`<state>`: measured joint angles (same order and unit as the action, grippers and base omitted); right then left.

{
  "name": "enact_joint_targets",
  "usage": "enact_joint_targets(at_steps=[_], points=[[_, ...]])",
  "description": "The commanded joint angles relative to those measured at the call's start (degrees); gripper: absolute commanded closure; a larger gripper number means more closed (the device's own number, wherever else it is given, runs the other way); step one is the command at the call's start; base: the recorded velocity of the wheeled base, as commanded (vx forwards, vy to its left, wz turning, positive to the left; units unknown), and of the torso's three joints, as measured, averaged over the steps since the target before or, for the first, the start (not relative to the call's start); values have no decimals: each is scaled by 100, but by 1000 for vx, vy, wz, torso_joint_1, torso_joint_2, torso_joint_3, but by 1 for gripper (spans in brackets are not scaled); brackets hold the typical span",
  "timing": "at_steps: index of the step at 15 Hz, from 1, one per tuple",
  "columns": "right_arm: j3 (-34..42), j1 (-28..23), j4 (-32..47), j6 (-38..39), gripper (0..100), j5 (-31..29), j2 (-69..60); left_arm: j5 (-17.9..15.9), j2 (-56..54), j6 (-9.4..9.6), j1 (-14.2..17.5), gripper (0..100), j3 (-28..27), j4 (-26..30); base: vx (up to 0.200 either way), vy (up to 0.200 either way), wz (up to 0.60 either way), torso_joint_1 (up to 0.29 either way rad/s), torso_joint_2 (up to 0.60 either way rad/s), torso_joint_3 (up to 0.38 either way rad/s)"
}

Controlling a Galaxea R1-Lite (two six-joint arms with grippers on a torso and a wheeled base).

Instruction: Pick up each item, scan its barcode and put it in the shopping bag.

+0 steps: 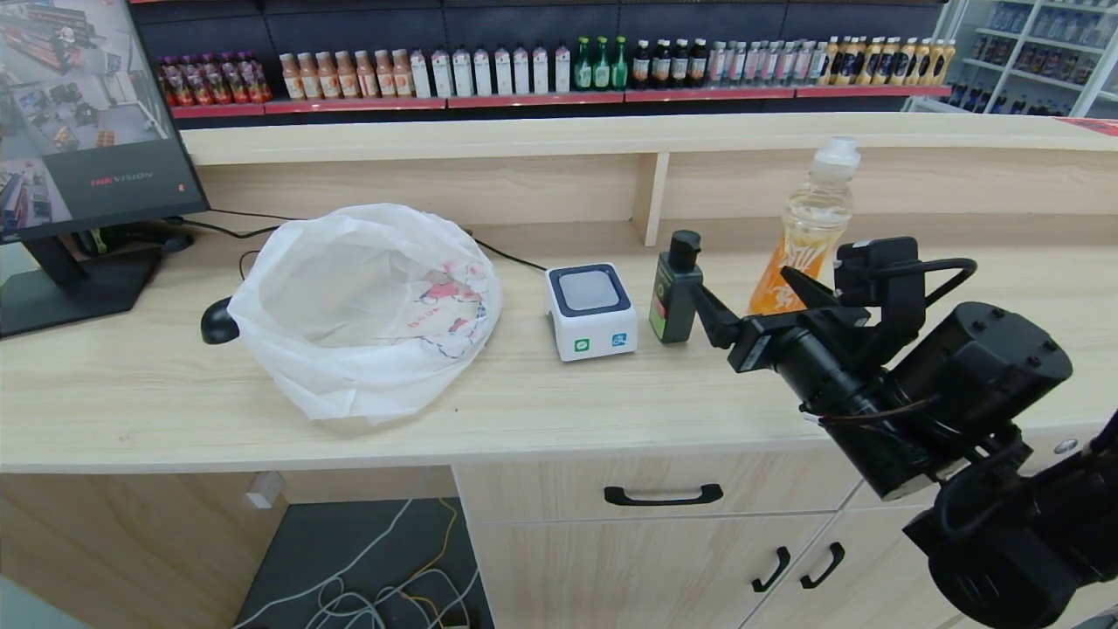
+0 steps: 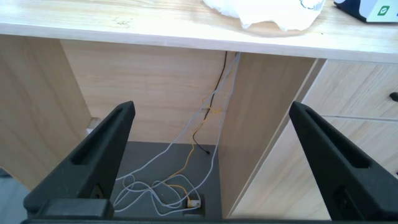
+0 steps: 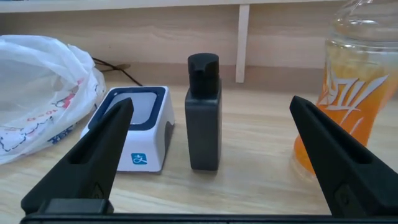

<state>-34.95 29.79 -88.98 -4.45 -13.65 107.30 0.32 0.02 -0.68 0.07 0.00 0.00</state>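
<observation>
Dark pump bottle (image 1: 674,293) stands upright on the pale wooden counter (image 1: 524,402), between the white scanner (image 1: 591,310) and a taller orange drink bottle (image 1: 808,236). We see the white shopping bag (image 1: 367,306) lying open left of the scanner, and drinks lining a shop shelf (image 1: 559,96) behind. Our right gripper (image 1: 741,281) is spread wide and empty near both bottles. Our left gripper (image 2: 211,109) gapes empty below the counter edge.

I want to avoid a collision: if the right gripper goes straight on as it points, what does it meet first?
Probably the dark pump bottle, upright midway between the open fingers of the right gripper. The scanner and the orange drink bottle stand aside.
</observation>
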Motion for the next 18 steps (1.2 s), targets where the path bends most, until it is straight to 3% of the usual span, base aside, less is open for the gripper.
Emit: enact_joint_targets(at_steps=[1, 5, 11, 18], points=[[-416, 106, 232, -74, 0, 21, 186, 3, -2, -2, 1, 0, 0, 0, 0, 0, 0, 0, 0, 0], [-1005, 123, 979, -30, 0, -58, 388, 3, -2, -2, 1, 0, 0, 0, 0, 0, 0, 0, 0, 0], [-1945, 70, 1111, 146, 0, -58, 1126, 3, -2, -2, 1, 0, 0, 0, 0, 0, 0, 0, 0, 0], [-2464, -176, 1568, 401, 0, -41, 1372, 3, -2, -2, 1, 0, 0, 0, 0, 0, 0, 0, 0, 0]])
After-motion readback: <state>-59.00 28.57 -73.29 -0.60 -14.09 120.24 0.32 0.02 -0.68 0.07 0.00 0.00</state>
